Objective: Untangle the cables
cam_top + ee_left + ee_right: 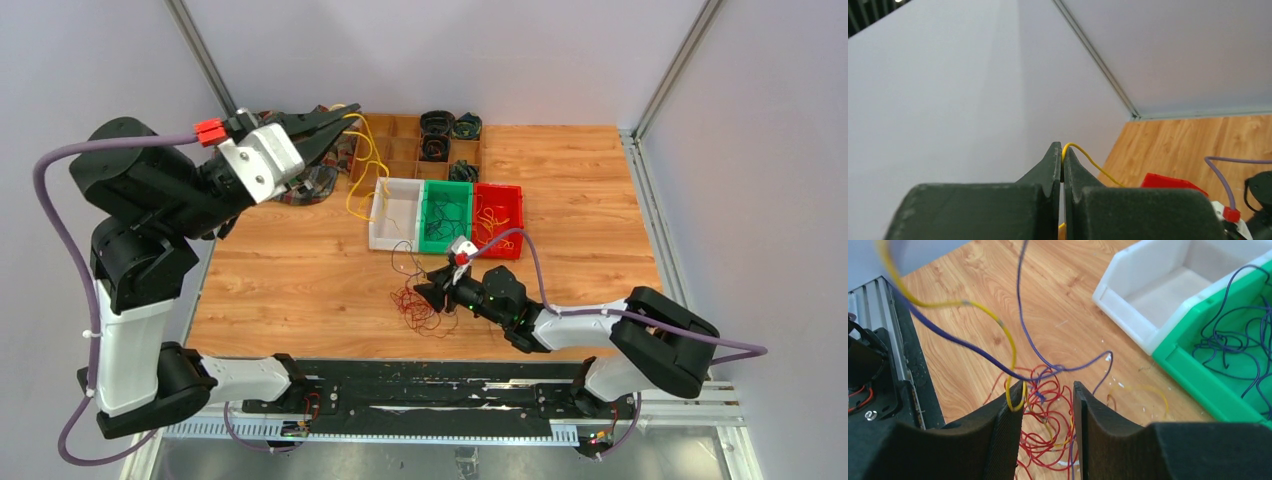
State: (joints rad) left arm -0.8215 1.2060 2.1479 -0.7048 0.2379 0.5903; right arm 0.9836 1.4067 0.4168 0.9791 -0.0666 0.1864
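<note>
My left pincer (1063,156) was pressed together on one yellow strand (1089,161) and held high at the far left. I judged that was to draw the strand up out of the heap. My right pincer (1048,390) stood spread, low over the cables (1048,445). The red knot lay below its fingers (998,440), and a yellow loop was hooked over one of them. It looked ready to pinch, not to pin down. The tangle lay on the counter (300,270), just in front of the bins. Count: three bins, namely one white bin (1128,305), one green bin (1193,375) and one red bin (518,220). Purple strands lay in the green, yellow in the red, so sorted by colour, I guessed. The knot's strands crossed too much to count, but there were three colours.
</note>
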